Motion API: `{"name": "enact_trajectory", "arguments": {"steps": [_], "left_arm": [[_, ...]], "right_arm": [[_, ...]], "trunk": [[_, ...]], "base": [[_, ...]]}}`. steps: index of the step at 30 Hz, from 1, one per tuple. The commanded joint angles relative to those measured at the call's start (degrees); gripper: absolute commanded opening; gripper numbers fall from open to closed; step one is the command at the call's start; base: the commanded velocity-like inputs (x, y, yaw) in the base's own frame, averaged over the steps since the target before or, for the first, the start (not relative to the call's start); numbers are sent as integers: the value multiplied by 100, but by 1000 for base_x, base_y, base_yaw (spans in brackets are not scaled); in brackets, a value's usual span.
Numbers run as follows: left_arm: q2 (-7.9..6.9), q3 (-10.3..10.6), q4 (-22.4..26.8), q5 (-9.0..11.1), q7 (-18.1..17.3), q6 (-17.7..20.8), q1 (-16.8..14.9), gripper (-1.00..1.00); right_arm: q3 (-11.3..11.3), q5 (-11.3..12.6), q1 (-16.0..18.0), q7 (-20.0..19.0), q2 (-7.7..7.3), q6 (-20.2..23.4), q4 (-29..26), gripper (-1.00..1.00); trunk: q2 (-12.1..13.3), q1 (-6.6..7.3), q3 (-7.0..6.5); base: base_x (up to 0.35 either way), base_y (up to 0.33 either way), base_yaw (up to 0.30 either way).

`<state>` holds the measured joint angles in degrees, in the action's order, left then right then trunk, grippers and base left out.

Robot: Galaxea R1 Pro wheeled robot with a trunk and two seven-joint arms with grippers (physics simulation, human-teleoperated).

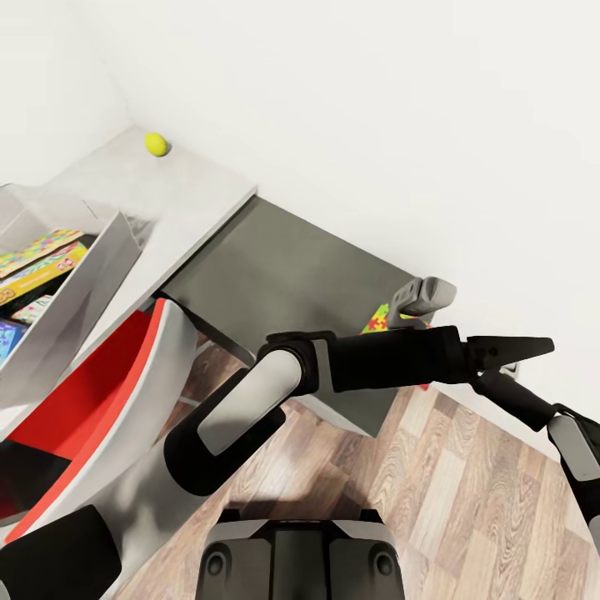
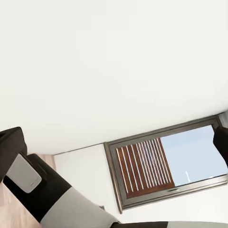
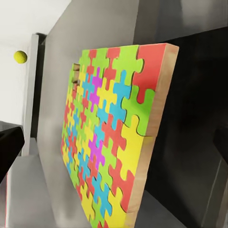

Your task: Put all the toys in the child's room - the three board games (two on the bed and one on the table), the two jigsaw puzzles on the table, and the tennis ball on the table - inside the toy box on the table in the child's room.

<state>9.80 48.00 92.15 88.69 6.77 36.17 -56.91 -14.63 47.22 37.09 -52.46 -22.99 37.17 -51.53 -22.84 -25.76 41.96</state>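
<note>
Lying flat on the dark section of the desk [image 1: 283,267], near its far right corner, a jigsaw puzzle [image 3: 107,137] is showing yellow, pink, blue and green pieces; in the head view it [image 1: 379,319] is peeking out behind the left arm [image 1: 367,360]. The right tool [image 1: 427,296] is hovering just above it, but whether its fingers are apart or together I cannot tell. The left tool [image 1: 521,344] is pointing right, its dark fingers lying wide apart with nothing between them. The ball [image 1: 156,144] is sitting on the light section by the wall. The toy box [image 1: 79,292] is standing at left, holding printed game boxes [image 1: 37,267].
</note>
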Motion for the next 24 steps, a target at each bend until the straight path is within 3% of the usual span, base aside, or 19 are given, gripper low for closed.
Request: {"name": "enact_trajectory", "arguments": {"steps": [1, 24], "left_arm": [[2, -1, 3, 61, 56, 13, -4, 100], [-4, -1, 2, 61, 61, 13, -4, 100]], "right_arm": [[-7, 29, 4, 15, -2, 37, 3, 100], [-117, 73, 8, 169, -44, 36, 263, 100]], "trunk": [[-9, -3, 7], [-9, -3, 7]], "base": [[0, 0, 41], [0, 0, 10]]}}
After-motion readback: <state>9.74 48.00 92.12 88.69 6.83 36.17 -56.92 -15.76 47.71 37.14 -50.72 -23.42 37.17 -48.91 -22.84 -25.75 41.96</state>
